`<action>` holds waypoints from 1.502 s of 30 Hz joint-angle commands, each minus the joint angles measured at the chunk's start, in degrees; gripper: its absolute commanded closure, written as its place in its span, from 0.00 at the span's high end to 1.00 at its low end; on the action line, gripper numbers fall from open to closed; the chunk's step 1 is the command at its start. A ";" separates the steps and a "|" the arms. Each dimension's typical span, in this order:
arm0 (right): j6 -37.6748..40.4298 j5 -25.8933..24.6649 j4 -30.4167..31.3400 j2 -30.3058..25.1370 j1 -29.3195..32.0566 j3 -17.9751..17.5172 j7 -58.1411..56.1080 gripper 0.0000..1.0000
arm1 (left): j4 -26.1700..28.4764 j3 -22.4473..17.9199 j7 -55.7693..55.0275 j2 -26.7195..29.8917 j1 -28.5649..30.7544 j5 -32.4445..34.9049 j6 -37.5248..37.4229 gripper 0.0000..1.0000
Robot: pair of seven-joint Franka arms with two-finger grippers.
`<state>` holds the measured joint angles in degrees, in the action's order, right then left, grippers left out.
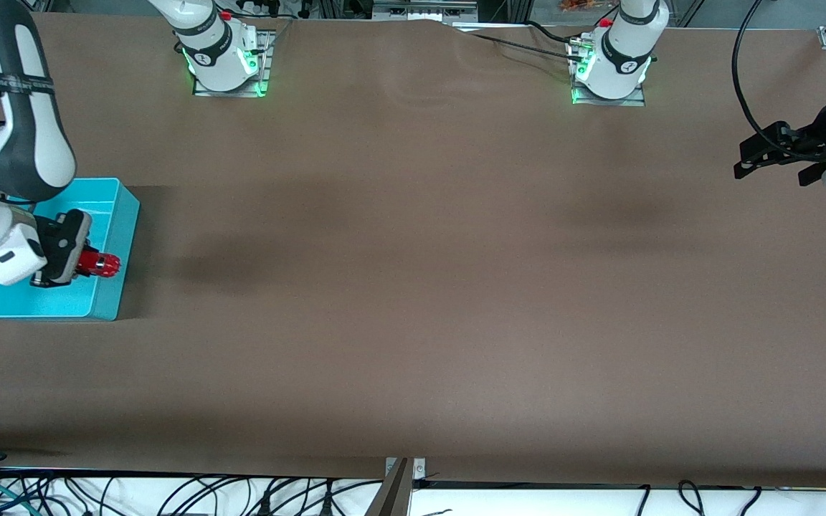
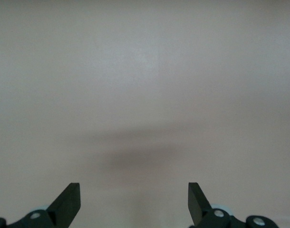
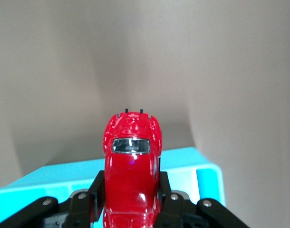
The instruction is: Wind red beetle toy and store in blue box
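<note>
**Right gripper holds red toy car over blue box; left arm waits**

Nearest the front camera: bare brown table, with cables along its edge.

Farther up, at the right arm's end of the table: blue box, a rectangular open bin sitting flat on the table.

Right gripper is over the box interior, pointing nearly straight down. Its 2 fingers are clamped on the flanks of the red toy car. The car sticks out past the fingertips, with 1 end facing away from the wrist. The right wrist view shows its glossy rounded body and 1 dark window facing the camera, with black pads pressed on both sides. A box wall shows under and beside the car in that view. The car is held well above the box floor.

Left gripper hangs above bare table at the left arm's end, well apart from box and car. Its jaws stand wide apart with nothing between them; the left wrist view shows 2 dark fingertips over plain brown surface. This arm waits.

Farthest from the camera: 2 arm bases with green lights along the table edge.
</note>
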<state>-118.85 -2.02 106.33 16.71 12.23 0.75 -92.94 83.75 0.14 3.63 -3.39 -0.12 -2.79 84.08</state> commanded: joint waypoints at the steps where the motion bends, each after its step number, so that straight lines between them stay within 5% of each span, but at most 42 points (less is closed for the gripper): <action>1: 0.46 2.54 3.00 -1.77 3.85 -0.49 -6.10 0.05 | -1.93 0.03 -0.21 -1.18 0.47 -0.29 -1.20 1.00; 20: -0.33 3.07 8.54 -0.54 12.20 -0.31 -15.78 0.05 | -1.31 0.21 -0.21 -1.09 0.38 1.38 -0.94 1.00; 45: -4.64 2.55 8.46 7.90 18.62 -0.14 -23.78 0.05 | 1.85 0.30 -0.20 0.75 0.56 1.29 0.99 1.00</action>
<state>-122.63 -0.16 114.68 23.48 29.32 1.07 -114.25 83.82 0.01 3.63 -4.07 0.04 -2.50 84.20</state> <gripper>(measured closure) 0.524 0.000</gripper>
